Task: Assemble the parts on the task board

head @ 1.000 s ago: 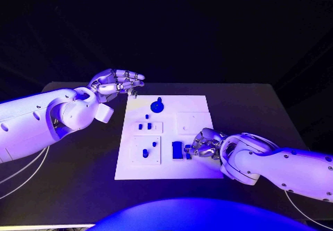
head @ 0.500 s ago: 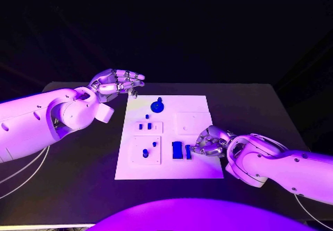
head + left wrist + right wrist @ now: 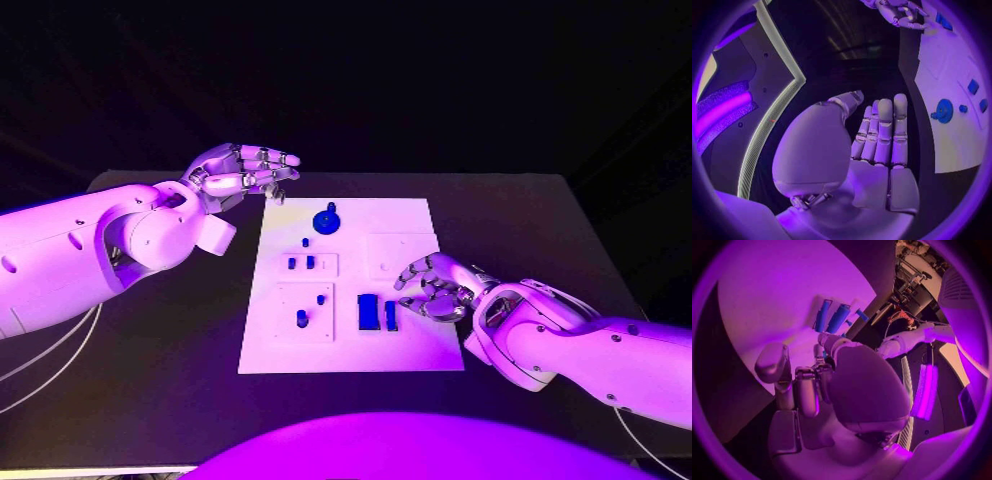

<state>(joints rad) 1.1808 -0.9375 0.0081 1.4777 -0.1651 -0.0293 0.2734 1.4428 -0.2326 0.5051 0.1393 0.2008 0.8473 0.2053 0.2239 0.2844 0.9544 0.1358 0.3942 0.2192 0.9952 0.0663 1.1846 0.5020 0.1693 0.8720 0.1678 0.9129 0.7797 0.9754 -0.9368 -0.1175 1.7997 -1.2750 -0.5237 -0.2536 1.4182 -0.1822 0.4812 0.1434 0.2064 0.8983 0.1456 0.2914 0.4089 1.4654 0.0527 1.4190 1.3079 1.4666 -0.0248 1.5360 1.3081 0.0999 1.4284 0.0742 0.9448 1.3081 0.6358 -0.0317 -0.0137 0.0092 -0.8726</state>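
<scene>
Nearest the robot, the right hand [image 3: 433, 290] hovers over the right side of the white task board [image 3: 411, 355], fingers loosely curled and apart, holding nothing, just beside two blue parts [image 3: 378, 314] lying side by side on the board. Farther off sits a round blue part [image 3: 329, 220]. Beyond the board's far left corner, the left hand [image 3: 238, 172] hangs with fingers nearly straight and together, empty.
</scene>
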